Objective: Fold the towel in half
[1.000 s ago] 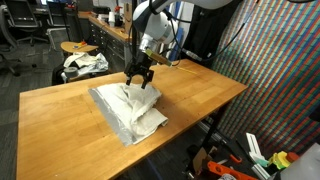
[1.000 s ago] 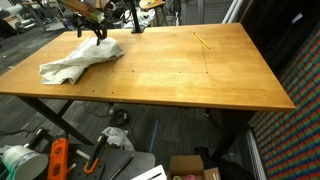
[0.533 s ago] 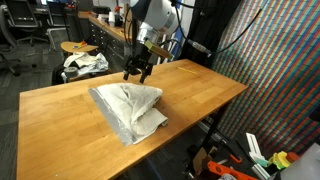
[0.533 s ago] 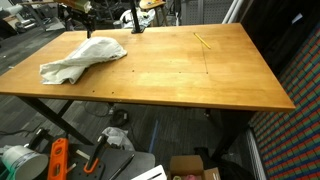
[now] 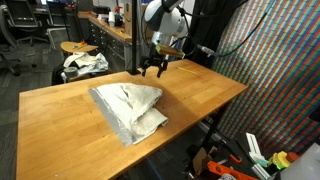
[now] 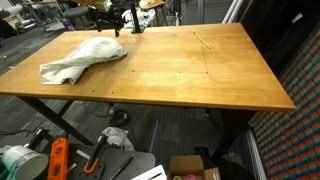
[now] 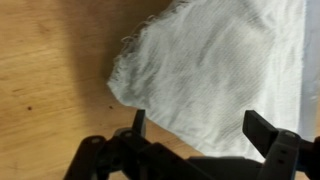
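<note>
A white towel (image 5: 130,108) lies crumpled and roughly folded on the wooden table (image 5: 60,110). It also shows in the other exterior view (image 6: 82,58) and fills the upper right of the wrist view (image 7: 220,60). My gripper (image 5: 155,68) hangs above the table, just past the towel's far corner, and it also shows in an exterior view (image 6: 118,25). In the wrist view its jaws (image 7: 205,128) are wide apart and hold nothing, with the towel's frayed corner below them.
A stool with crumpled white cloth (image 5: 85,62) stands behind the table. A small yellow object (image 6: 203,40) lies on the far side of the tabletop. Tools and boxes sit in front of the table.
My gripper rose and moved away past the towel's far corner. The towel still lies crumpled on the table.
</note>
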Controlling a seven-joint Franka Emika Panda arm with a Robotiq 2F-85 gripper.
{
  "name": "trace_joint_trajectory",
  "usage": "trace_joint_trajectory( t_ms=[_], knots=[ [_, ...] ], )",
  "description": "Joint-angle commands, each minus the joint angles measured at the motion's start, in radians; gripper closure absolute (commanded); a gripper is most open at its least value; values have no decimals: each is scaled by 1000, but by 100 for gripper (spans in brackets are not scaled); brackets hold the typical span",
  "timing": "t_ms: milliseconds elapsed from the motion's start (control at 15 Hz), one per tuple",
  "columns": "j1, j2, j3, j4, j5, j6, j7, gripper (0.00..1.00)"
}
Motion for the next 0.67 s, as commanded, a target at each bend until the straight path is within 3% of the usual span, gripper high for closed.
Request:
trace_joint_trajectory(
  t_ms=[0, 600],
  knots=[
    [18, 104, -43, 71, -72, 19, 111, 0],
    [-32, 267, -19, 196, -7, -6, 109, 0]
  ],
)
